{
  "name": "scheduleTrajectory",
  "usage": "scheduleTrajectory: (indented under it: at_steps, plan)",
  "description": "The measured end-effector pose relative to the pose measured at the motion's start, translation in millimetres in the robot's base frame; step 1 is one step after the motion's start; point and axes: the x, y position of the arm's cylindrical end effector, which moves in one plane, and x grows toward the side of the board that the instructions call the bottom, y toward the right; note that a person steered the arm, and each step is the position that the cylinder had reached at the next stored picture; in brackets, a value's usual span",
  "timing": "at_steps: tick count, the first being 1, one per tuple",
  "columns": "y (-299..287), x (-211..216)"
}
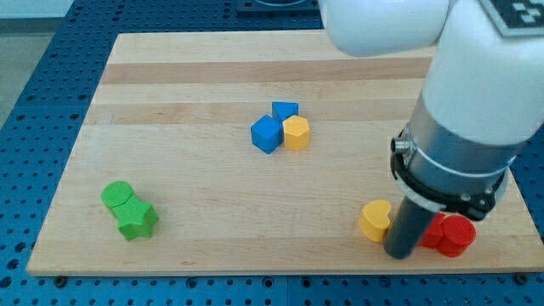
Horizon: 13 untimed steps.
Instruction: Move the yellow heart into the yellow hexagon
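Note:
The yellow heart (374, 220) lies near the view's bottom right of the wooden board (195, 102). The yellow hexagon (296, 133) sits near the board's middle, touching a blue cube (266, 134) on its left and a blue triangle (285, 110) above it. My tip (399, 253) is the lower end of the dark rod. It stands just right of and slightly below the yellow heart, touching or nearly touching it.
Two red blocks (450, 235) sit right of the rod, partly hidden by it. A green cylinder (116, 196) and a green star (137, 220) touch each other at the bottom left. The board's bottom edge runs close below my tip.

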Motion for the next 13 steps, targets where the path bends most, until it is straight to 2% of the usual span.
scheduleTrajectory:
  at_steps: [1,3,5,9,12,13]
  plan:
    - [-12,-14]
    - [-73,-14]
    - [-47,-14]
    - [-74,-46]
    - [-40,-112]
    - [-34,-121]
